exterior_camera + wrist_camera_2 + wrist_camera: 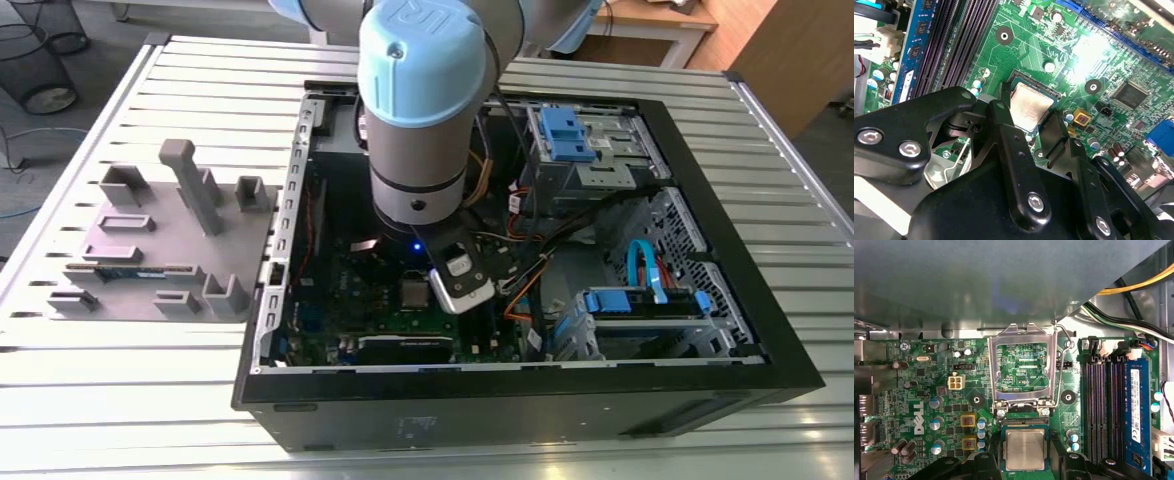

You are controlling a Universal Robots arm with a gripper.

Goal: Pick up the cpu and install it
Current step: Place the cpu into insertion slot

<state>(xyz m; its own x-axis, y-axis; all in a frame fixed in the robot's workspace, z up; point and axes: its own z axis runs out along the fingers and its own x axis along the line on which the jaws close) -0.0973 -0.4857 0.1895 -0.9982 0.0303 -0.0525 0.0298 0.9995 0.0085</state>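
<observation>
The cpu (1030, 106), a small square chip with a silver-grey top, lies flat in the dark socket of the green board (1024, 47). My gripper (1029, 117) is down over it, its black fingers (1004, 112) against two opposite edges, shut on the chip. In the first wrist view the cpu (1025, 449) sits between the fingertips (988, 460), and the socket's metal load plate (1023, 365) stands flipped open beyond it. In the exterior view the cpu (414, 292) shows as a grey square under the arm (416, 120), inside the open computer case (747, 375).
Black memory slots (1101, 410) and a blue memory stick (1135, 415) run beside the socket. Cables (514, 270) and blue drive bays (641, 300) fill the case's right in the exterior view. A grey moulded tray (160, 240) rests on the slatted table at the exterior view's left.
</observation>
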